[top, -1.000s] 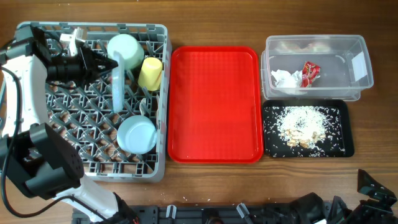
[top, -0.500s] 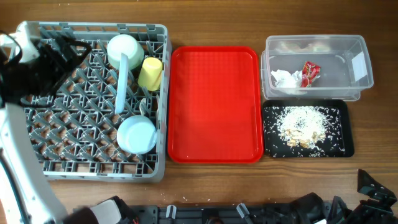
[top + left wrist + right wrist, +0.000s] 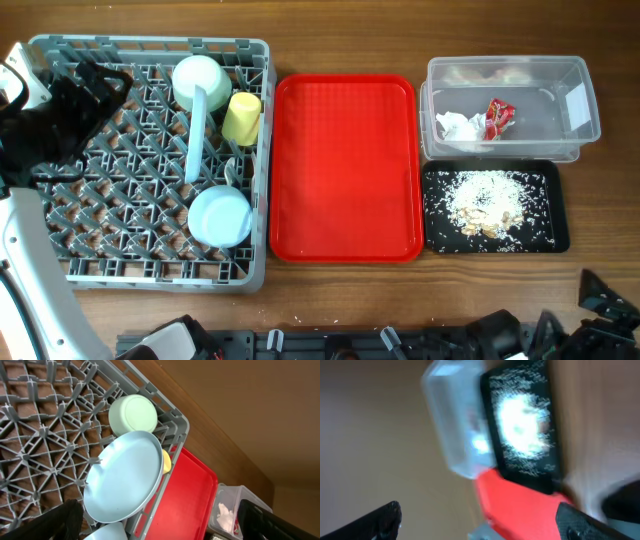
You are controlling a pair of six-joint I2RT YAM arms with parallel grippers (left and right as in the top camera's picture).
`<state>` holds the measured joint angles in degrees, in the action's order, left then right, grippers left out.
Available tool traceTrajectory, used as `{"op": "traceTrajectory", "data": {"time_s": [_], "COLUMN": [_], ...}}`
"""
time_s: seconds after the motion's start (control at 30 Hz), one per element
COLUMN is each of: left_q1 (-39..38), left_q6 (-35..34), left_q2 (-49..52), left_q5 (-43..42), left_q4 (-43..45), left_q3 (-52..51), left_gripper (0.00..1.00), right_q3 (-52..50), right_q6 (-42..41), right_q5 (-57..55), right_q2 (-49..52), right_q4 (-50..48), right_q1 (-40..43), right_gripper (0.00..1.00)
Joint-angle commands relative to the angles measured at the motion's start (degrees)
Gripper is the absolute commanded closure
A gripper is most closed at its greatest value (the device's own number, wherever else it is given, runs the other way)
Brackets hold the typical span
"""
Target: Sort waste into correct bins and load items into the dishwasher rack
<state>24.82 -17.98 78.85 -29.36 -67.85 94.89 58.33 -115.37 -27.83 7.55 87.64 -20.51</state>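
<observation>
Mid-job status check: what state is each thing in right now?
Plate: standing on edge in rack.
Green bowl: tipped, in rack.
Blue bowl: in rack.
Yellow cup: in rack, tilted.
Clear tub: holds napkin, wrapper.
Black tray: holds food scraps.
Red tray: bare.
Left gripper: open.
Right gripper: open.

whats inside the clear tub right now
A crumpled white napkin and a small red wrapper lie side by side in the clear tub. Anything under them is covered and cannot be seen.

Table (image 3: 350,40); rack (image 3: 110,230); red tray (image 3: 345,165); tub (image 3: 545,110); black tray (image 3: 555,235)
</observation>
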Motion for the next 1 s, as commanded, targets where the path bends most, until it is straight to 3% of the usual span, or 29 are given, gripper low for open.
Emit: {"op": "traceTrajectory", "data": {"time_s": [0.0, 0.03, 0.07, 0.1, 0.13, 0.17, 0.27, 0.43, 0.53, 0.57, 0.63, 0.73, 0.97], "left_q1": [0.07, 0.07, 0.07, 0.07, 0.07, 0.07, 0.07, 0.07, 0.07, 0.07, 0.07, 0.07, 0.07], "left_q6": [-0.5, -0.5, -0.5, -0.5, -0.5, -0.5, -0.5, -0.5, -0.5, -0.5, -0.5, -0.5, -0.5], "left_q2": [-0.31, -0.31, -0.31, -0.31, -0.31, -0.31, -0.31, -0.31, -0.31, -0.31, -0.31, -0.31, -0.31], "left_q5": [0.57, 0.57, 0.57, 0.57, 0.57, 0.57, 0.57, 0.57, 0.57, 0.57, 0.57, 0.57, 0.57], "left_q4": [0.15, 0.15, 0.15, 0.15, 0.15, 0.15, 0.15, 0.15, 0.15, 0.15, 0.15, 0.15, 0.15], "left_q3": [0.48, 0.48, 0.48, 0.48, 0.48, 0.48, 0.48, 0.48, 0.48, 0.48, 0.48, 0.48, 0.48], "left_gripper": [0.0, 0.0, 0.0, 0.0, 0.0, 0.0, 0.0, 0.0, 0.0, 0.0, 0.0, 0.0, 0.0], "right_q3": [-5.51, -10.78, -14.38, -18.32, -22.99, -26.05, -33.11, -47.08, -57.59, -58.01, -58.03, -58.03, -58.03], "right_q6": [39.71, 69.0, 81.9, 89.72, 92.85, 92.85, 92.89, 92.89, 99.95, 103.36, 118.22, 129.09, 128.87], "right_q5": [-8.33, 0.9, 11.08, 21.27, 29.88, 33.7, 42.25, 32.39, 33.79, 35.06, 40.37, 39.26, 39.67], "right_q2": [-0.31, -0.31, -0.31, -0.31, -0.31, -0.31, -0.35, -0.9, -6.51, -7.28, -7.37, -7.37, -7.34], "right_q4": [-26.05, -50.53, -64.41, -76.37, -86.88, -91.1, -91.08, -92.21, -96.59, -93.53, -88.28, -88.35, -88.46], "right_q1": [5.49, 9.29, 11.63, 13.79, 16.41, 17.94, 19.52, 19.89, 19.89, 19.87, 19.89, 19.89, 19.89], "right_gripper": [0.0, 0.0, 0.0, 0.0, 0.0, 0.0, 0.0, 0.0, 0.0, 0.0, 0.0, 0.0, 0.0]}}
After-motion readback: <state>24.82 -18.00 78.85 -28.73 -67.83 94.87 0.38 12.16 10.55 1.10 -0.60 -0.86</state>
